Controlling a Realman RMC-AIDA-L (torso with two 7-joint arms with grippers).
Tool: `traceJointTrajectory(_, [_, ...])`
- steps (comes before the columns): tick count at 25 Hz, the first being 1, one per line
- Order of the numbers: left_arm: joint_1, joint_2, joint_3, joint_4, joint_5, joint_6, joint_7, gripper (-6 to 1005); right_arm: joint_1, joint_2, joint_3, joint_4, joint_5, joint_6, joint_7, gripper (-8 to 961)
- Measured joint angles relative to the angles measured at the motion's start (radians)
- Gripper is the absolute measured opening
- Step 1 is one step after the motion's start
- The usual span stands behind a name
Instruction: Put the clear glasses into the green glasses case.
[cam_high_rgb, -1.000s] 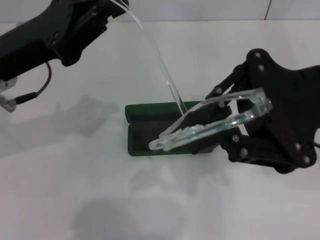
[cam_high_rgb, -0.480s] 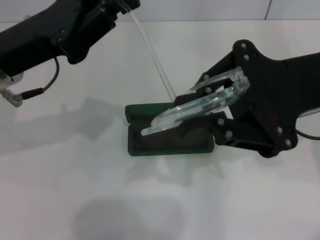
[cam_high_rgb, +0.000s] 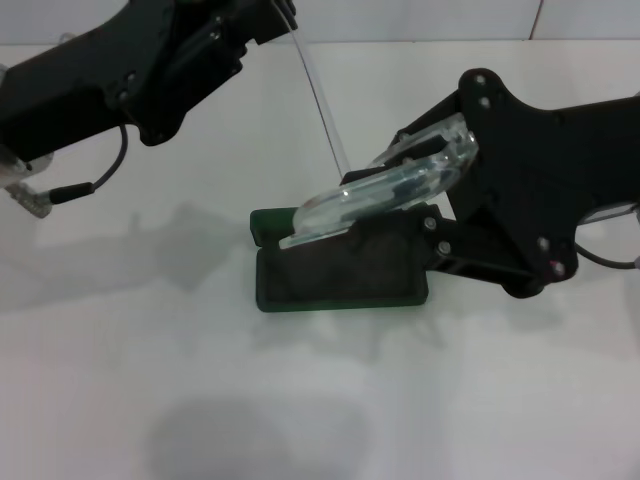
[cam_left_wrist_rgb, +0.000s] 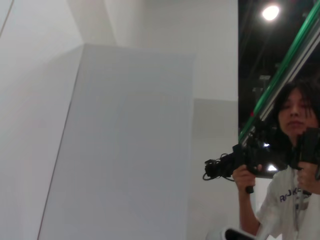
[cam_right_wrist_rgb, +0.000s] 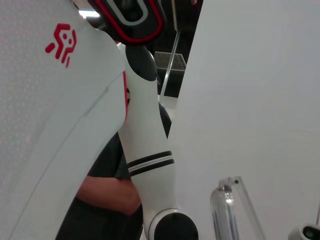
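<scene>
The green glasses case (cam_high_rgb: 335, 285) lies open on the white table, dark lining up, its lid (cam_high_rgb: 268, 222) hinged toward the back. The clear glasses (cam_high_rgb: 385, 190) hang tilted high above the case's back part. My right gripper (cam_high_rgb: 428, 182) is shut on their lens end. One thin clear arm (cam_high_rgb: 322, 100) of the glasses runs up and left into my left gripper (cam_high_rgb: 268, 14), which is shut on its tip at the top edge of the head view. A clear piece of the glasses (cam_right_wrist_rgb: 226, 210) also shows in the right wrist view.
Bare white table (cam_high_rgb: 200, 400) surrounds the case in front and to the left. A cable (cam_high_rgb: 95, 180) hangs from the left arm. The left wrist view shows a wall and a person (cam_left_wrist_rgb: 292, 150) holding a camera.
My right gripper has carried the glasses left and toward the back, so the lens now hangs lower over the case. The left gripper has shifted slightly right with the clear arm.
</scene>
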Motion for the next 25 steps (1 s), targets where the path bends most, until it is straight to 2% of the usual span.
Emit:
traceJointTrajectory(10, [0.008,-0.001,0.015,-0.001,-0.020,0.008,0.000,56,-0.004,-0.001,0.000,0.013,-0.003,0.021,-0.007,124])
traceJointTrajectory(20, [0.026,0.009,0.032,-0.010,-0.047,-0.009,0.015,56,-0.005,0.002,-0.006,0.007,0.007,-0.039,-0.036,125])
traceJointTrajectory(25, [0.019,0.006,0.033,-0.010,-0.050,-0.017,0.015,56,0.005,0.004,-0.013,0.017,0.005,-0.042,-0.037,126])
